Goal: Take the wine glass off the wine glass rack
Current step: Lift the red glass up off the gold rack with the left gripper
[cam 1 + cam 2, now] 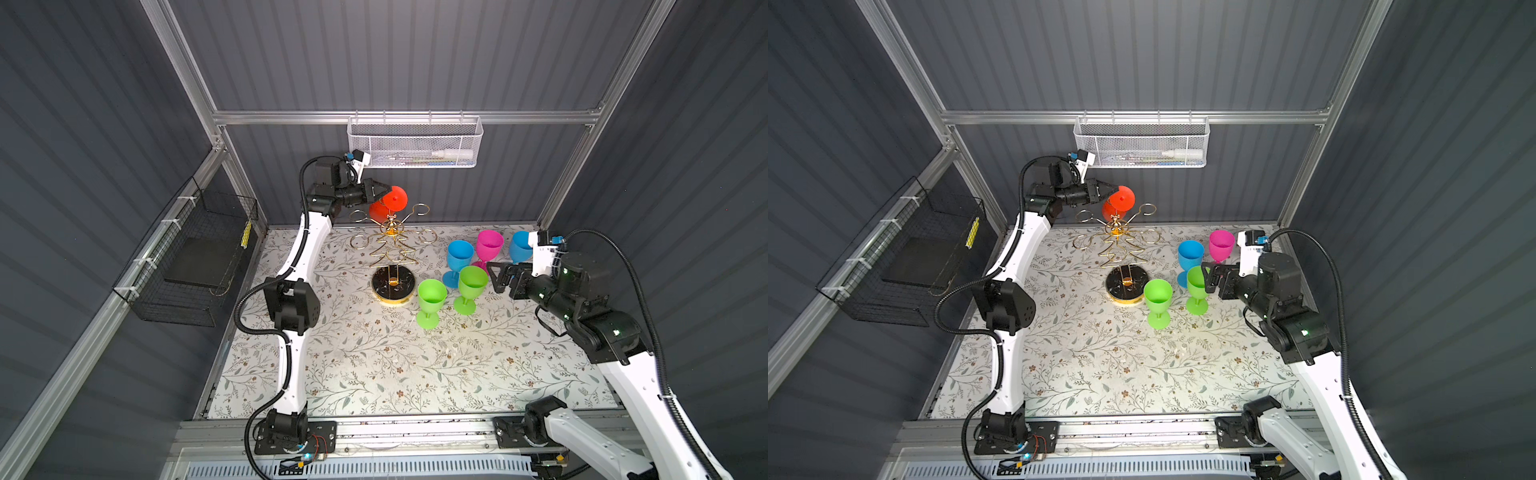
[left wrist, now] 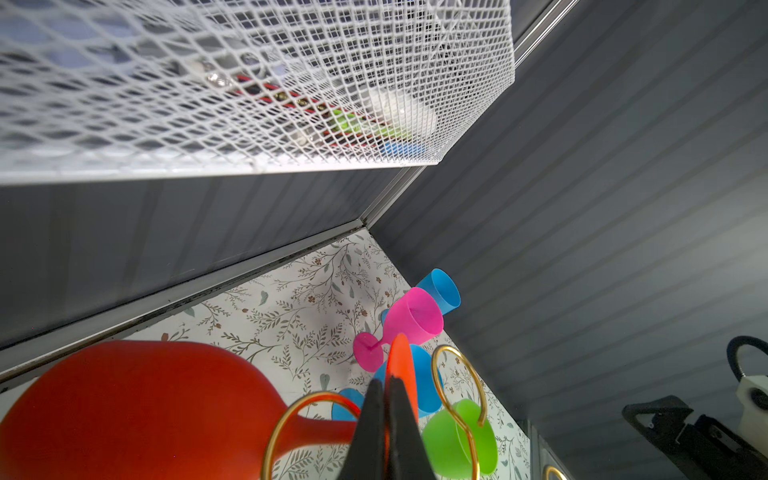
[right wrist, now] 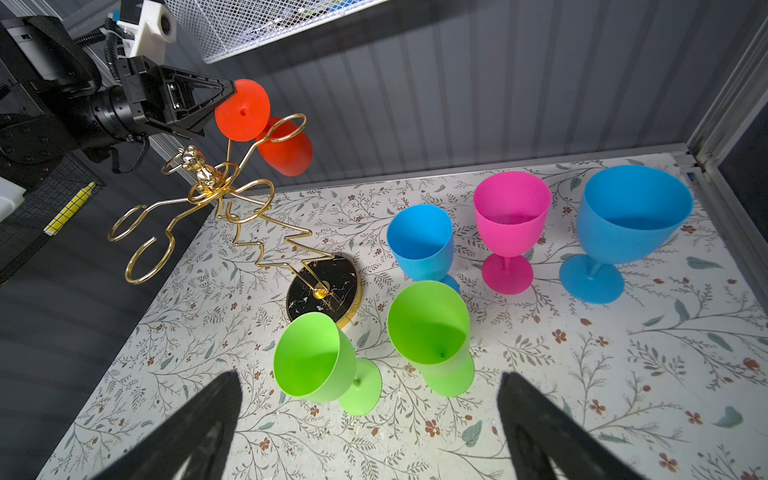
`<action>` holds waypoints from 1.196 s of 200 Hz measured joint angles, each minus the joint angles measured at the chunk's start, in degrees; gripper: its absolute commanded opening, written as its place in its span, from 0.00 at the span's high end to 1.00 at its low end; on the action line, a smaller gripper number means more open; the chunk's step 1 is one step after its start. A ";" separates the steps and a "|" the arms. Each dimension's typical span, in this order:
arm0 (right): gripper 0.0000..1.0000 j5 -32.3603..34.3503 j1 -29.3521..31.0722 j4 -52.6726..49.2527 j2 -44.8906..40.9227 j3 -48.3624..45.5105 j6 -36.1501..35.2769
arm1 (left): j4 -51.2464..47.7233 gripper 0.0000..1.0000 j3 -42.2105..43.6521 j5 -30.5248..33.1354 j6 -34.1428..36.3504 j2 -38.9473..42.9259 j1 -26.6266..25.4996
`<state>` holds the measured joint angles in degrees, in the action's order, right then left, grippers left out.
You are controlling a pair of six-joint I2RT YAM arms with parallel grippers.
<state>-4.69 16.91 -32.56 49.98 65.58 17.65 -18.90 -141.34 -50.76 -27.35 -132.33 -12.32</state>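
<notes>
A red wine glass point(image 1: 379, 213) point(image 1: 1112, 212) point(image 3: 286, 151) hangs upside down from a far ring arm of the gold wire wine glass rack point(image 1: 390, 246) point(image 1: 1120, 249) point(image 3: 249, 232), which stands on a round black base. Its stem passes through the ring point(image 2: 291, 415), with the bowl point(image 2: 137, 407) below and the round foot point(image 2: 401, 365) above. My left gripper point(image 1: 387, 192) point(image 1: 1115, 190) point(image 2: 386, 399) point(image 3: 226, 93) is shut on the edge of that foot. My right gripper point(image 1: 496, 277) point(image 1: 1208, 279) point(image 3: 370, 378) stands open and holds nothing, well higher than the green glasses.
Two green glasses point(image 1: 432, 297) point(image 1: 471, 286), two blue glasses point(image 1: 459, 255) point(image 1: 519, 245) and a pink glass point(image 1: 489, 245) stand upright right of the rack. A white mesh basket point(image 1: 415, 141) hangs on the back wall just above my left wrist. A black wire basket point(image 1: 195, 257) is on the left wall.
</notes>
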 measured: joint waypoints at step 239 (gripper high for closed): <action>0.02 0.09 0.00 0.39 -0.46 -0.44 0.15 | 8.02 1.00 5.77 -4.39 -8.72 2.12 -0.70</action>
<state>-4.60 16.91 -32.16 49.52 65.14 17.80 -10.87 -135.57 -55.16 -36.07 -130.21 -13.02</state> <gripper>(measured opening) 0.980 0.054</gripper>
